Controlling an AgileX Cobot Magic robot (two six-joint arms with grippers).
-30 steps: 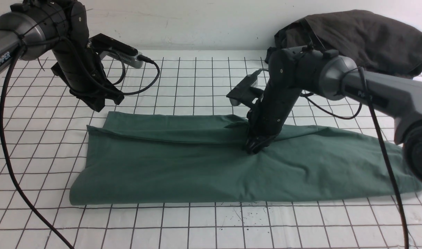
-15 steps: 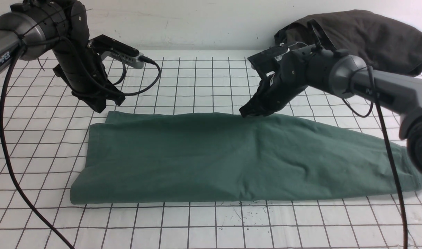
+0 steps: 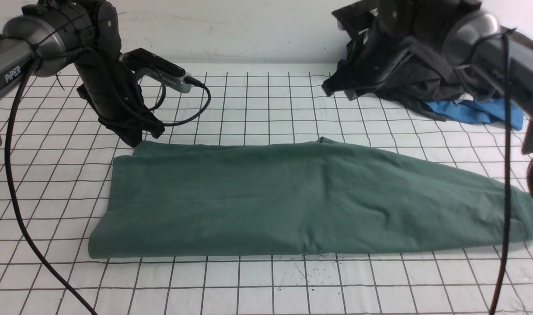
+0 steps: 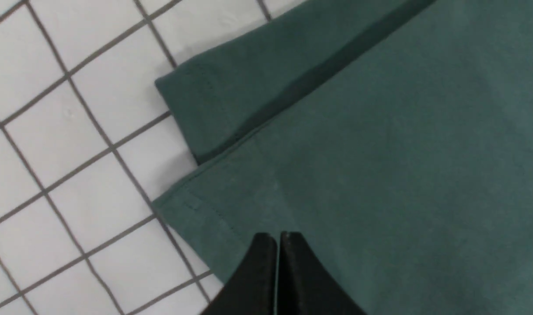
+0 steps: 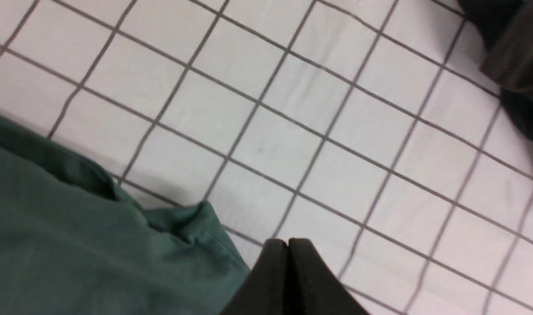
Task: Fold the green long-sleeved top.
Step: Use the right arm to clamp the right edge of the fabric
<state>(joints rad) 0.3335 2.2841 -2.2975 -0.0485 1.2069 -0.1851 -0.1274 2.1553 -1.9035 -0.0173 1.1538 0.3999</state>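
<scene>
- Since a second ago: the right tool (image 3: 332,89) has left the green long-sleeved top (image 3: 292,201) and risen toward the far right corner of the worktop (image 3: 266,96). The bunched fold it pressed now lies flat.
- Right tool: jaws together, empty, over bare grid.
- Left tool (image 3: 133,139): jaws together, nothing pinched, at the top's far left corner; contact unclear.
- Top: a long folded band across the worktop's middle, reaching toward the right edge.
- Judgement: limp, light jersey, so the layers will slide. Pinch all layers at the end corners and lift low.
</scene>
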